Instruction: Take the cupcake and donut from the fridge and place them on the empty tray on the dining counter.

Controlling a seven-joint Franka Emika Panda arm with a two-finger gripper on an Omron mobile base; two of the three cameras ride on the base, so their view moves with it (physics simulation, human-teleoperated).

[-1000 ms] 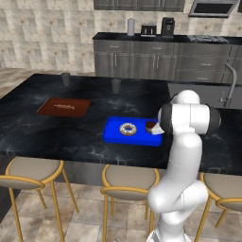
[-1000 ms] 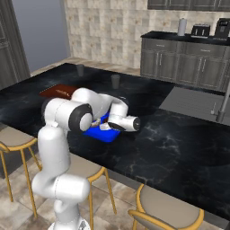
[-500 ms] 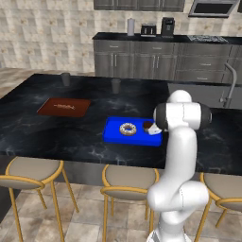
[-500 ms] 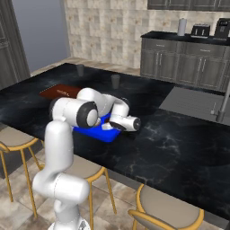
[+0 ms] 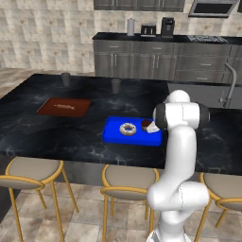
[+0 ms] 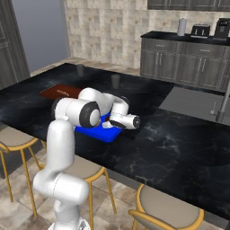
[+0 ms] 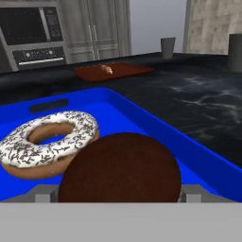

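Your gripper (image 7: 118, 194) now stands wide around the cupcake (image 7: 120, 168), which rests on the tray (image 5: 113, 137) beside the donut (image 5: 127, 128) (arm has straightened up); both look delivered.

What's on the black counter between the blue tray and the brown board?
Nothing. In the left base view, bare black counter runs between the tray and the reddish-brown board.
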